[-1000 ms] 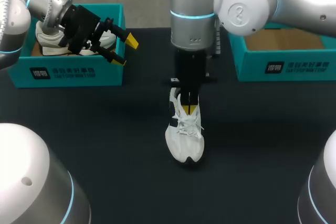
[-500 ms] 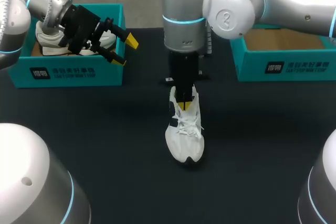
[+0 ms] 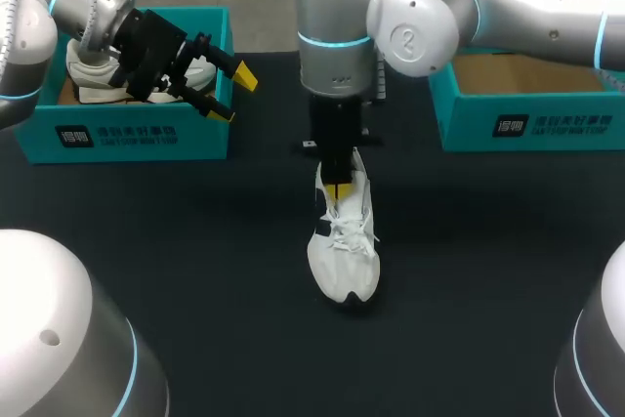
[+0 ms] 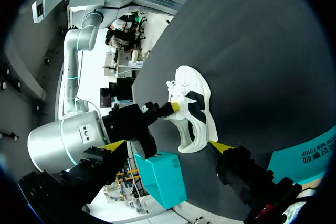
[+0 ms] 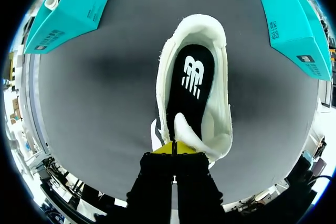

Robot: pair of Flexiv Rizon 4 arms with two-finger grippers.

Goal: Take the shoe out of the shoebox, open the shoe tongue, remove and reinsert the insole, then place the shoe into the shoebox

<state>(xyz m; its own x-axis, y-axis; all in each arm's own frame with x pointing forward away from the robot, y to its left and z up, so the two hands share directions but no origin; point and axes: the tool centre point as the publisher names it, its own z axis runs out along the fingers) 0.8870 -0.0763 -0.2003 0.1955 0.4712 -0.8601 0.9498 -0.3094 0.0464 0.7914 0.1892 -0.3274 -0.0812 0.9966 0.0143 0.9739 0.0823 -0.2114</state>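
The white shoe (image 3: 344, 246) stands upright on the dark table (image 3: 469, 271); the right gripper (image 3: 339, 188) is at the shoe's opening, its fingers drawn nearly together on the tongue (image 5: 185, 127), with the black insole (image 5: 190, 85) showing just ahead. Well apart from the shoe, on its left, the left gripper (image 3: 232, 95) hangs with fingers spread wide, holding nothing, at a teal shoebox (image 3: 127, 134).

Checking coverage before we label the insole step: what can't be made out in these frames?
- Front of the insole: right wrist view, covered by the tongue and the right gripper.
- Opening of the shoe: head view, behind the right gripper.
- Interior of the right shoebox: head view, partly behind the right arm.
- Second shoe in the left shoebox: head view, partly behind the left gripper.
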